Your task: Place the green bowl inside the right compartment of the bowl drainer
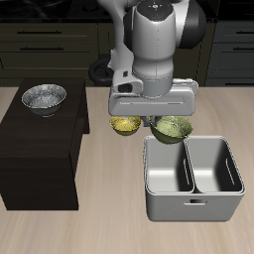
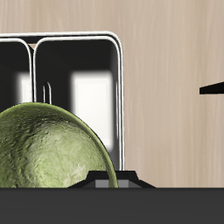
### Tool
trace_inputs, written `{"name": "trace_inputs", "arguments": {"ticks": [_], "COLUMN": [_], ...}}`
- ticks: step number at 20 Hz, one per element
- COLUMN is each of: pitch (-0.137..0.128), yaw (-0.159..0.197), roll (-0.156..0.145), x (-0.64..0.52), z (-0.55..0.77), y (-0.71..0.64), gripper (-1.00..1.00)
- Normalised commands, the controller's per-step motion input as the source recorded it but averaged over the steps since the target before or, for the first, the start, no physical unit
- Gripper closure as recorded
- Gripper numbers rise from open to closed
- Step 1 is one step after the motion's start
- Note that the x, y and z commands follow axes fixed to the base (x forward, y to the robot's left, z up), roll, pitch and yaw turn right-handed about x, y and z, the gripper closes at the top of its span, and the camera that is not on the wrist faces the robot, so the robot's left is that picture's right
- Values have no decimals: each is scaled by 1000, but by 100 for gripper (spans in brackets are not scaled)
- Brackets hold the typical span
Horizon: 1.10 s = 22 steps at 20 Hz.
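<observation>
The green bowl (image 1: 173,129), glossy olive with a mottled inside, hangs just behind the back rim of the bowl drainer (image 1: 167,195), a light grey tub with two deep wells. My gripper (image 1: 160,120) is shut on the bowl's rim, its fingers mostly hidden under the hand. In the wrist view the green bowl (image 2: 48,153) fills the near field, held at the gripper (image 2: 112,180), and the bowl drainer (image 2: 120,96) lies beyond it with both wells bare.
A yellow-gold bowl (image 1: 125,125) sits on the table right beside the green one. A silver speckled bowl (image 1: 44,97) rests on a dark low cabinet (image 1: 40,159) off to the side.
</observation>
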Motion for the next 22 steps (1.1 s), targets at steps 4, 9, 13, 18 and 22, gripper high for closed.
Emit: {"name": "trace_inputs", "arguments": {"ticks": [4,9,13,18,22], "pitch": [39,58,24,11,-12], "yaw": [14,39,10,0,30], "roll": [-17,-63,-9,20,-10], "x": [31,45,-10,-102,-68], "z": [-246,-220,-154,-77,24], "y": [-19,-49,-25,53,51], "gripper": [100,-100,-100,-100,-100]}}
